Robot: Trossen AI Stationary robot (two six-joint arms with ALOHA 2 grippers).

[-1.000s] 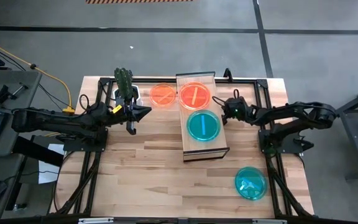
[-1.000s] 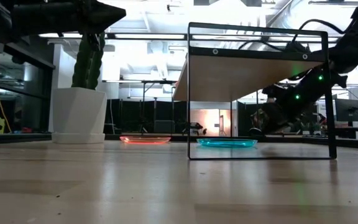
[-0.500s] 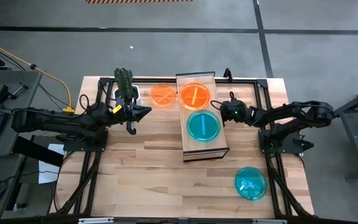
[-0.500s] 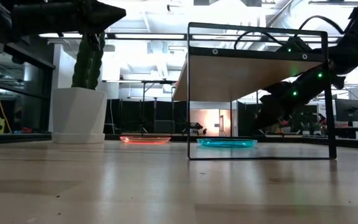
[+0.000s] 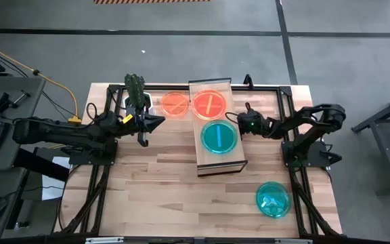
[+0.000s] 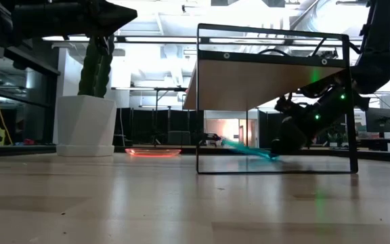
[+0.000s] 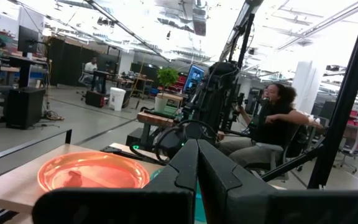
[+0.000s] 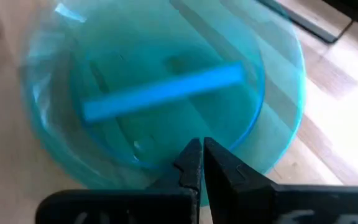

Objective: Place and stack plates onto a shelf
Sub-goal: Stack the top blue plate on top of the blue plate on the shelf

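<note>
The shelf [image 5: 217,160] stands mid-table; in the high view an orange plate [image 5: 208,104] and a teal plate [image 5: 219,136] show on its plank top. In the low view a teal plate [image 6: 246,149] stands tilted on the table under the plank [image 6: 263,85]. My right gripper [image 8: 201,144] is shut at this plate's rim, reaching in from the shelf's right side [image 5: 239,122]. My left gripper [image 5: 161,123] waits shut and raised left of the shelf. Another orange plate [image 5: 176,104] lies flat on the far table, and another teal plate [image 5: 273,199] lies near right. My right gripper presses its shut fingertips [image 8: 188,158] on the teal plate's right rim [image 8: 166,167]. It comes from the table's right, slanting down. The plate is tipped: the rim at the fingers is down on the table [image 6: 271,156] and the opposite rim [image 6: 226,141] is raised.
A white pot with a cactus [image 5: 135,95] stands at the far left, behind my left gripper. The shelf's dark legs [image 6: 349,135] flank my right arm. In the left wrist view a person [image 7: 278,118] sits in the room beyond the table. Bare wood lies at near centre and near left.
My right gripper has gone down and toward the table's left, in under the plank. The teal plate under the shelf lay flat and is now tipped, its left rim lifted. The shelf, with the plates on top, has slid a little toward the table's left.
</note>
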